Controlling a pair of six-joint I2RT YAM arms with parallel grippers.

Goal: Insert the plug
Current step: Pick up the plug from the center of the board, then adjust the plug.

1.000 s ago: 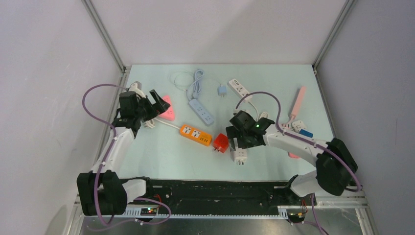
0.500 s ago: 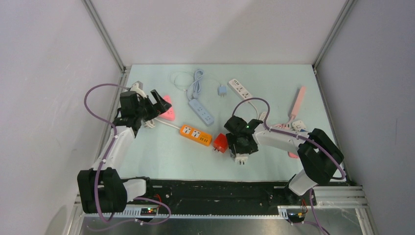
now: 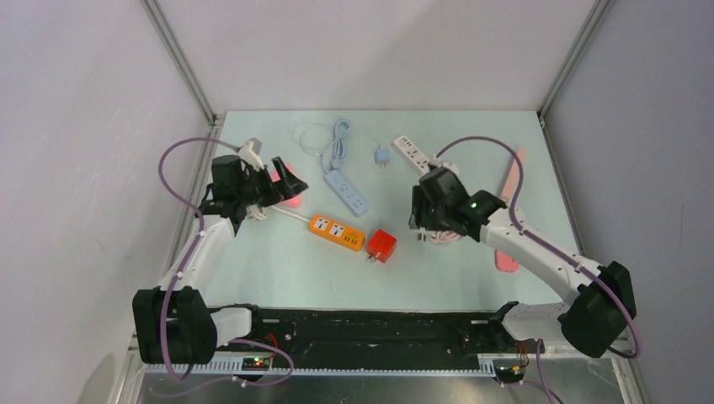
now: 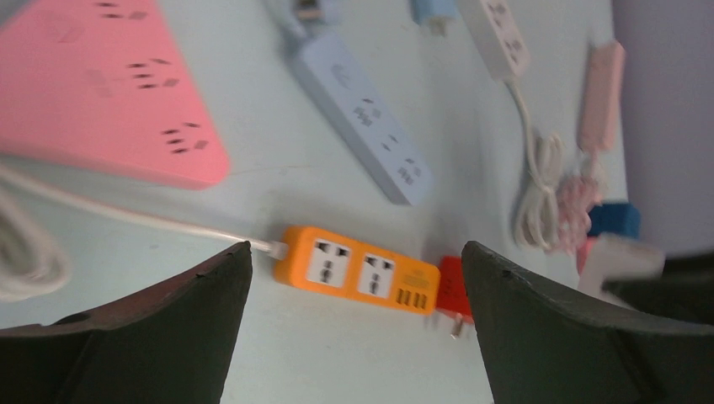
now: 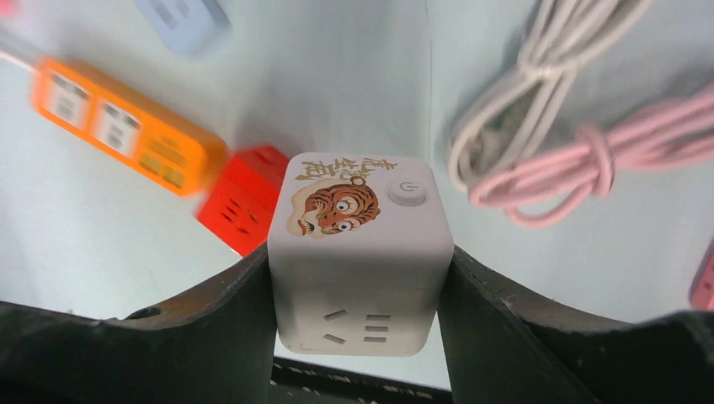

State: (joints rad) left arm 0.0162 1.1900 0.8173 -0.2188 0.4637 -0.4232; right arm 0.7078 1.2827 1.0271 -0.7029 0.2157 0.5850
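Two grippers were on record. Left gripper point(image 3: 286, 178): jaws wide apart, empty, above the pink triangular strip point(image 3: 290, 199). Orange power strip point(image 3: 337, 232) lay mid-table, with the red cube point(image 3: 381, 246) just beside its end. Right gripper point(image 5: 360, 252): jaws clamped on the white cube plug point(image 5: 358, 278), held above the table near coiled cables point(image 5: 539, 126).

Top external: looks steeply down from high behind both arm bases, taking in the whole desk point(image 3: 278, 269) and the side walls. Left wrist: peers from close above, between the left gripper's point(image 4: 355, 246) fingers, down and across toward the desk's right side. Right wrist: sits nearer still, looking down past the white cube point(image 5: 358, 282) in the right gripper point(image 5: 360, 252). Shared by all three: orange power strip point(image 3: 336, 231) and red cube point(image 3: 381, 246).
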